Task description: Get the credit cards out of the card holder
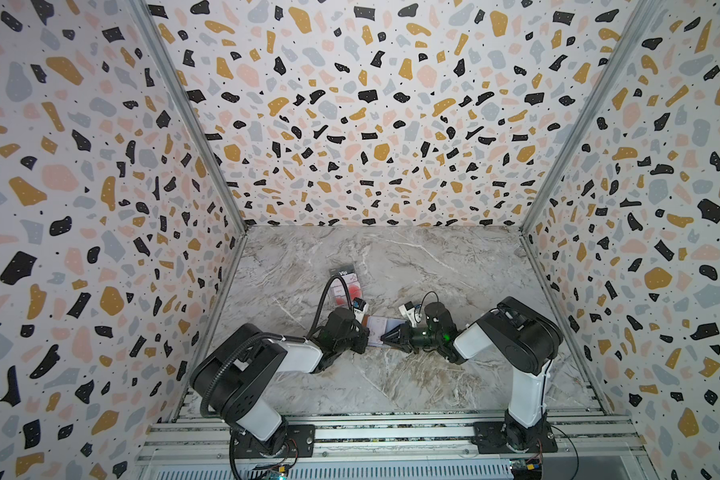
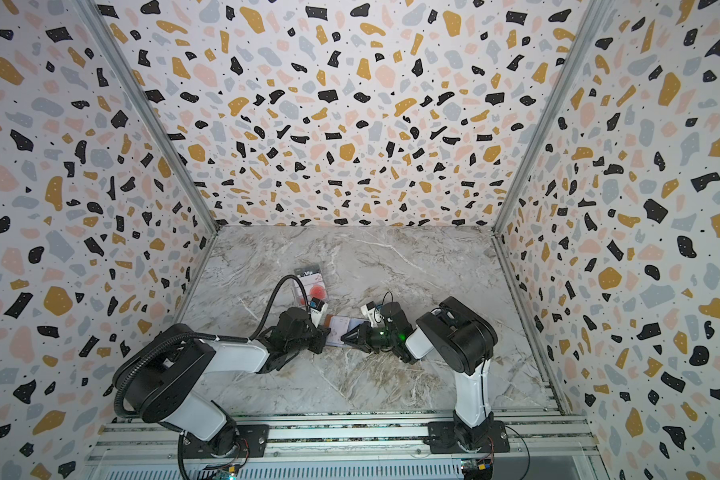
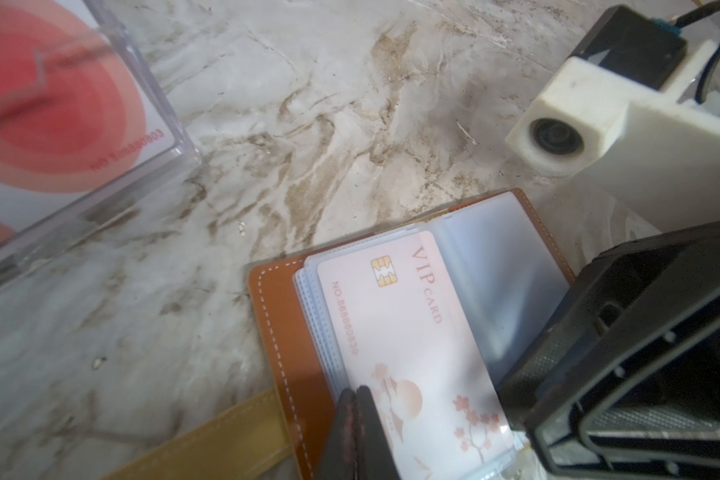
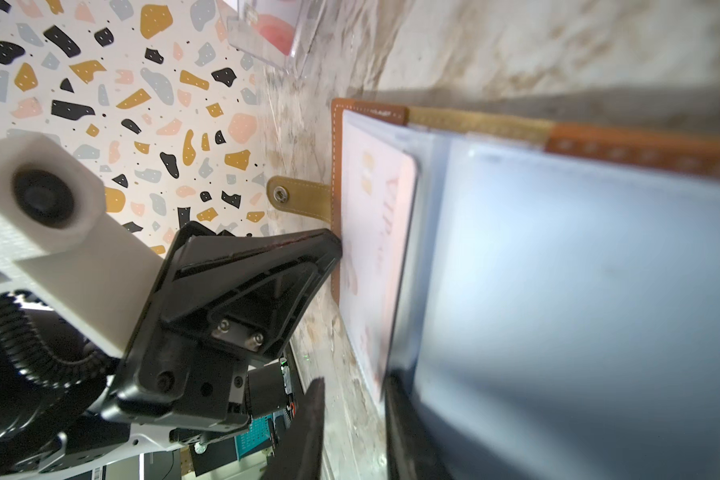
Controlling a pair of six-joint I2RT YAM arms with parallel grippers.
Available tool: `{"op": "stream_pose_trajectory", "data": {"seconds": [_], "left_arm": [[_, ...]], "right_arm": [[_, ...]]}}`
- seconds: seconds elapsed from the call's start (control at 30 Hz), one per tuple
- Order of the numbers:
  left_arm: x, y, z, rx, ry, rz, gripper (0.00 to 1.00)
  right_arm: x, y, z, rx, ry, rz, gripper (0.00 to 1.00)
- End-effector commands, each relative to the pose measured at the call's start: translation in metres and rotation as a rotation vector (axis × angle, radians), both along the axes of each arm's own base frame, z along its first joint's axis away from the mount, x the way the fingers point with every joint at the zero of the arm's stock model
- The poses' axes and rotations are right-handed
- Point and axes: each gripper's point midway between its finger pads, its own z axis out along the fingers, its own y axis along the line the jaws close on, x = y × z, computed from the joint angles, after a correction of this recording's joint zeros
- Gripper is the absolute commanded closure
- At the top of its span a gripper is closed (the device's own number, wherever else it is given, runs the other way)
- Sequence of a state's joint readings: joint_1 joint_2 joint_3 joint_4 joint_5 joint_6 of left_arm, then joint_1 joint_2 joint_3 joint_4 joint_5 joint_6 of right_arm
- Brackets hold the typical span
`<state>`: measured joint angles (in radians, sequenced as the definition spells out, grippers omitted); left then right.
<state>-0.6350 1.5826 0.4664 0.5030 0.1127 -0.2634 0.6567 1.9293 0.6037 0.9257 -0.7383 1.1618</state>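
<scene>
The tan leather card holder [image 1: 385, 327] [image 2: 347, 328] lies open on the marble table between my two grippers. A pale pink VIP credit card [image 3: 404, 332] [image 4: 375, 232] sits in its left clear sleeve, and the right sleeves look empty. My left gripper [image 3: 354, 395] [image 1: 366, 331] is shut, its tips pressing on the holder's left edge beside the card. My right gripper [image 4: 355, 386] [image 1: 383, 337] is open at the holder's near edge. One finger rests on the right sleeve page and bare table shows in the gap. More credit cards, red-circled white and dark grey Vip, lie in a clear case [image 1: 344, 286].
The clear plastic case [image 3: 59, 124] [image 2: 310, 286] stands just behind the left gripper. The holder's snap strap [image 4: 296, 199] sticks out to the left. Patterned walls [image 1: 100, 208] enclose the table on three sides, and a metal rail [image 1: 391, 432] runs along the front.
</scene>
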Motion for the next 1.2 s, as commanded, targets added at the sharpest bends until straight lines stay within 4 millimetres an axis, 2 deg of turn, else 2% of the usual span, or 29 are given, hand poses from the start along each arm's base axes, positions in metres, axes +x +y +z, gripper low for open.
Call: {"op": "stream_pose_trajectory", "data": {"seconds": [0.0,0.23,0.43,0.83,1.17], "left_arm": [[-0.035,0.011,-0.037,0.067,0.153,-0.039,0.93],[-0.036,0.011,-0.039,0.066,0.155,-0.043,0.93],[-0.036,0.01,-0.04,0.063,0.157,-0.044,0.93],[-0.037,0.011,-0.042,0.065,0.16,-0.042,0.93],[-0.037,0.012,-0.041,0.061,0.157,-0.035,0.93]], "right_arm": [[0.019,0.009,0.012,-0.015,-0.078,-0.003,0.73],[0.026,0.007,0.006,-0.162,-0.133,0.034,0.73],[0.026,0.017,0.019,-0.092,-0.152,0.075,0.73],[0.026,0.026,0.04,0.011,-0.195,0.147,0.74],[0.034,0.026,0.026,-0.009,-0.148,0.141,0.72]]}}
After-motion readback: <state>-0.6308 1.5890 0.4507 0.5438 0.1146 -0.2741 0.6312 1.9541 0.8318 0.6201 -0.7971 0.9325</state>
